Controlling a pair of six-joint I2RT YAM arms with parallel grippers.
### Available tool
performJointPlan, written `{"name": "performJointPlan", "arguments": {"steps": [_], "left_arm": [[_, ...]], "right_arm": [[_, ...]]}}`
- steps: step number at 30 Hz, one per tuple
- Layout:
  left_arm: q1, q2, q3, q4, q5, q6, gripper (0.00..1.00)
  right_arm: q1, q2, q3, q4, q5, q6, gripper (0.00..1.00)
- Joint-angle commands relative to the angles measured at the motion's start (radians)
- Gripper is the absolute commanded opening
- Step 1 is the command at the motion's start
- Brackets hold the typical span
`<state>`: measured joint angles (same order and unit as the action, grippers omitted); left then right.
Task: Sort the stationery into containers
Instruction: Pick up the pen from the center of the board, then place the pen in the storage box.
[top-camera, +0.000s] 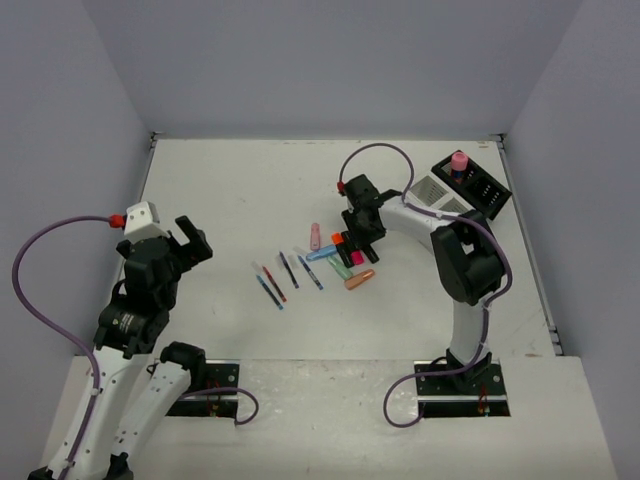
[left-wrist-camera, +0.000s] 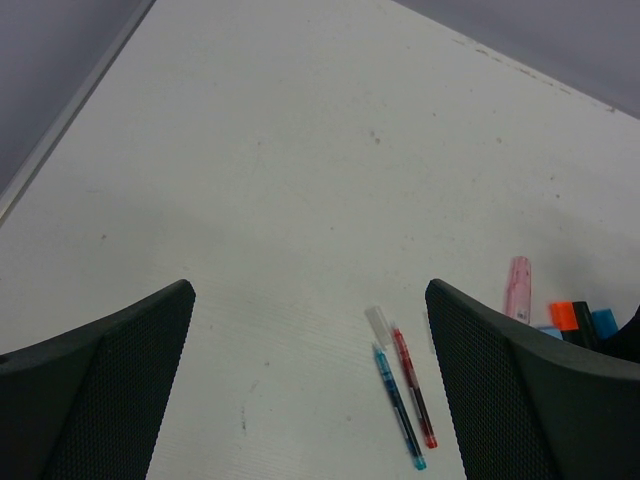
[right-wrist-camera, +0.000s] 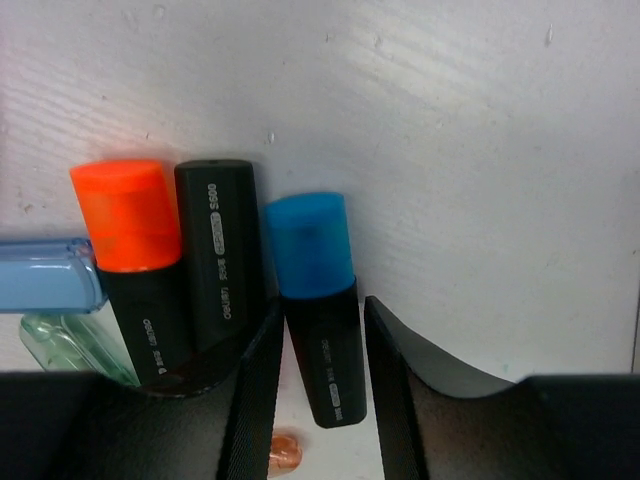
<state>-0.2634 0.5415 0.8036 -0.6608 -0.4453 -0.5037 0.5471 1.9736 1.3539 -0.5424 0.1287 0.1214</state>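
Observation:
My right gripper (top-camera: 358, 250) is down on the highlighter cluster (top-camera: 345, 258) mid-table. In the right wrist view its jaws (right-wrist-camera: 322, 305) are closed in on the black body of a blue-capped highlighter (right-wrist-camera: 312, 250), which lies on the table. Beside it are an orange-capped highlighter (right-wrist-camera: 130, 230) and a pink-capped one (right-wrist-camera: 220, 250). Thin pens (top-camera: 288, 272) lie to the left; the blue pen (left-wrist-camera: 398, 405) and red pen (left-wrist-camera: 413, 385) also show in the left wrist view. My left gripper (top-camera: 190, 245) is open and empty (left-wrist-camera: 310, 290). The white box (top-camera: 432, 190) and black box (top-camera: 480, 188) stand back right, with the pink cylinder (top-camera: 459, 160) in the black one.
A pale pink pen (top-camera: 315, 236) lies just behind the cluster and a peach highlighter (top-camera: 360, 280) in front of it. A light blue piece (right-wrist-camera: 45, 275) and a green one (right-wrist-camera: 60, 340) lie left of the orange highlighter. Walls enclose the table on three sides.

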Motion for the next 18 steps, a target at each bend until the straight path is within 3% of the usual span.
{"name": "performJointPlan", "arguments": {"steps": [1, 6, 10, 14, 18], "left_arm": [[-0.013, 0.002, -0.007, 0.039, 0.005, 0.028, 1.0], [-0.014, -0.002, -0.007, 0.04, 0.008, 0.028, 1.0], [-0.016, -0.002, -0.007, 0.04, 0.01, 0.03, 1.0], [-0.021, 0.002, -0.007, 0.038, 0.009, 0.03, 1.0], [-0.024, -0.001, -0.007, 0.038, 0.006, 0.03, 1.0]], "right_arm": [[-0.015, 0.057, 0.079, -0.07, -0.056, -0.034, 0.37], [-0.015, 0.051, 0.086, -0.076, -0.036, -0.027, 0.18], [-0.014, -0.042, 0.079, -0.051, -0.004, -0.019, 0.05], [-0.017, -0.232, 0.063, 0.019, 0.033, -0.006, 0.0], [-0.044, -0.443, -0.041, 0.21, 0.153, 0.006, 0.0]]}}
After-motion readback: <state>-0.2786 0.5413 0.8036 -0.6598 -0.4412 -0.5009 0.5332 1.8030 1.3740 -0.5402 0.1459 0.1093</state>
